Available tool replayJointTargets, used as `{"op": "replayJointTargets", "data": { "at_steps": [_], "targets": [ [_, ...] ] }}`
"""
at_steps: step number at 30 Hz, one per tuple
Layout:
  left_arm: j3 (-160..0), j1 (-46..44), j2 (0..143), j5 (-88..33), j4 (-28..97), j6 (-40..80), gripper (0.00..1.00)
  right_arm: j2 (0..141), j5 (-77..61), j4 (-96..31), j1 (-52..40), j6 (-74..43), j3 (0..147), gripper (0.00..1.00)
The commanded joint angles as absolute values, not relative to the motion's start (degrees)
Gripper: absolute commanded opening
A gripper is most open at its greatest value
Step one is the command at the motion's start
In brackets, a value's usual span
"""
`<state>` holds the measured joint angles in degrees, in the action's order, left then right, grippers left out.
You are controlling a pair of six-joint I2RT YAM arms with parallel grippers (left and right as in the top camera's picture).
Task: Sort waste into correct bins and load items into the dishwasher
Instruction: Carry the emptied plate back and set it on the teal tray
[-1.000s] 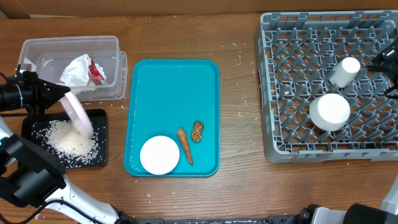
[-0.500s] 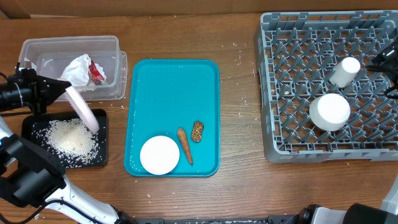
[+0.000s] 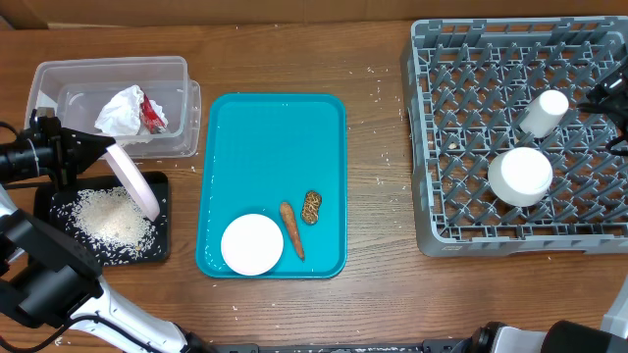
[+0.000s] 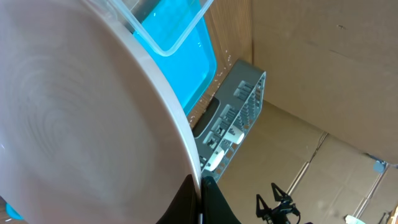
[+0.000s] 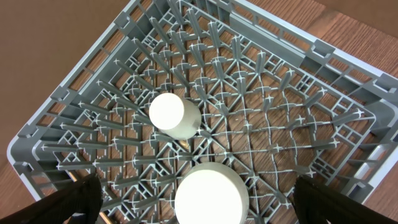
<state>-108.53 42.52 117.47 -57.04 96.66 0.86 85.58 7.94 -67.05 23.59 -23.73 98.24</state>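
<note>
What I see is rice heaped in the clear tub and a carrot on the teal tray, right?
Not quite: the overhead view shows the rice heaped in the black tray, not the clear tub. The carrot does lie on the teal tray.

Teal serving tray (image 3: 275,147) centred on wooden table (image 3: 378,201), cardboard (image 3: 245,8) behind.

The left arm reaches in across the left edge of the wooden table (image 3: 378,127), its wrist lying level. The left gripper (image 3: 95,153) is clamped tight on the rim of a pale pink round plate (image 3: 132,182), holding it steeply tilted. The right gripper (image 5: 196,190) hangs near the right edge, pointing down, with its fingers (image 5: 78,199) spread wide and holding nothing.
</note>
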Motion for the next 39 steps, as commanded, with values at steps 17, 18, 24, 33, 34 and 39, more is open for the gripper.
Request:
{"op": "replayJointTargets", "data": {
  "at_steps": [17,18,24,33,34,39],
  "targets": [
    [-108.09,22.28,99.04,-29.26,94.24,11.7,0.05,85.32,8.54,-66.76,23.66,-23.42,98.61,1.0],
    [-108.09,19.14,99.04,-28.27,93.43,11.9,0.04,85.32,8.54,-66.76,23.66,-23.42,98.61,1.0],
    [-108.09,-10.13,99.29,-9.67,80.4,24.53,0.05,85.32,8.54,-66.76,23.66,-23.42,98.61,1.0],
    [-108.09,-27.31,112.84,11.03,67.61,31.55,0.04,85.32,8.54,-66.76,23.66,-23.42,98.61,1.0],
    [-108.09,-27.31,116.81,9.08,66.28,31.51,0.04,85.32,8.54,-66.76,23.66,-23.42,98.61,1.0],
    [-108.09,-27.38,122.78,8.91,63.77,31.31,0.05,85.32,8.54,-66.76,23.66,-23.42,98.61,1.0]
  ]
}}
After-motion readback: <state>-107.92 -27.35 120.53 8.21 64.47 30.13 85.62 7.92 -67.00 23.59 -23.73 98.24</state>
